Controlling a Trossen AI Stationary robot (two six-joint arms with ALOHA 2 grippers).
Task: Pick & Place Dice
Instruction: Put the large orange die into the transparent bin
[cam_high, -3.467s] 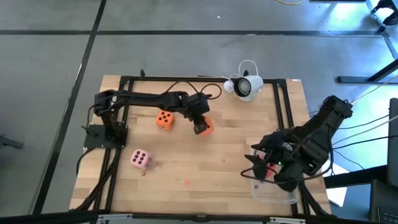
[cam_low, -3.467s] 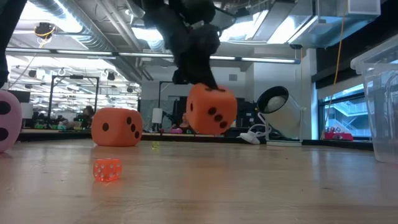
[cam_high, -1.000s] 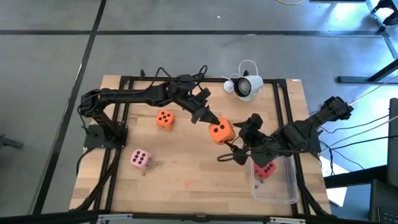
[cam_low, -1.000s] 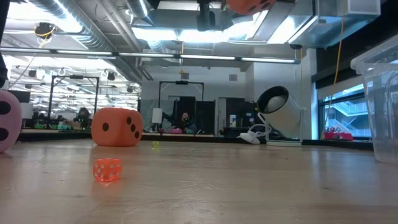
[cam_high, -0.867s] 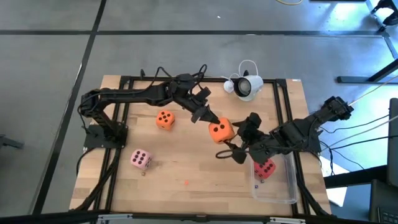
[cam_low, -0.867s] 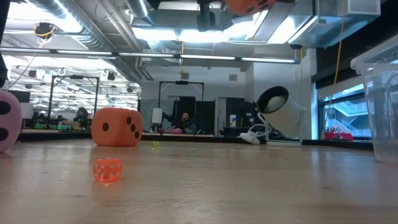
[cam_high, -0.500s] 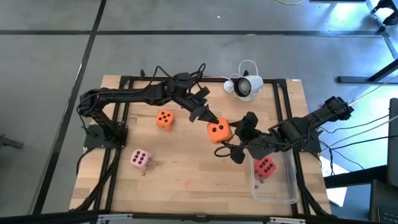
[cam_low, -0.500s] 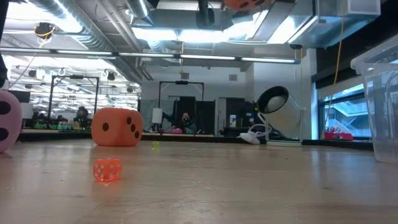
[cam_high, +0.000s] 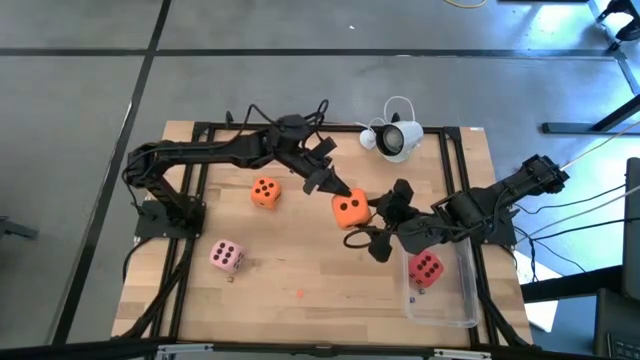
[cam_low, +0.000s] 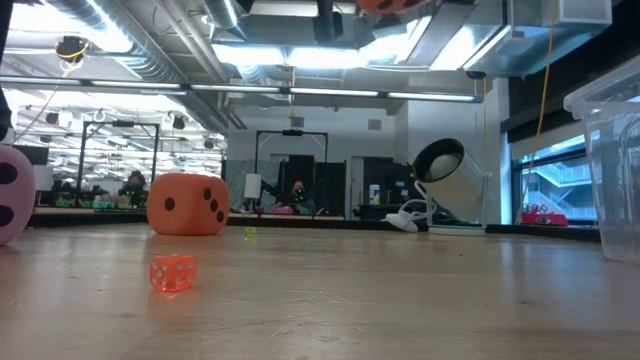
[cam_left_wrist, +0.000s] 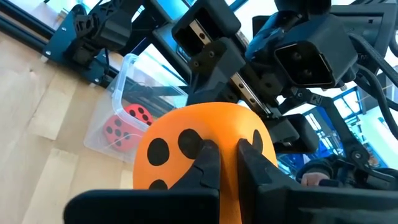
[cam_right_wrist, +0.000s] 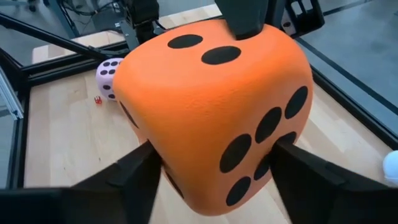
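An orange die (cam_high: 348, 209) is held in the air above the table (cam_high: 300, 270) centre, pinched shut by the left gripper (cam_high: 333, 190) at its 10 o'clock side. The right gripper (cam_right_wrist: 211, 168) is set around the same die from 4 o'clock, fingers (cam_right_wrist: 134, 174) spread on both sides; contact cannot be told. A second orange die (cam_high: 264, 192) is seen on the table at 9 o'clock of the held one, a pale pink die (cam_high: 226, 256) at 8 o'clock, well apart. A red die (cam_high: 427, 268) lies inside the clear bin (cam_high: 445, 312) at 4 o'clock
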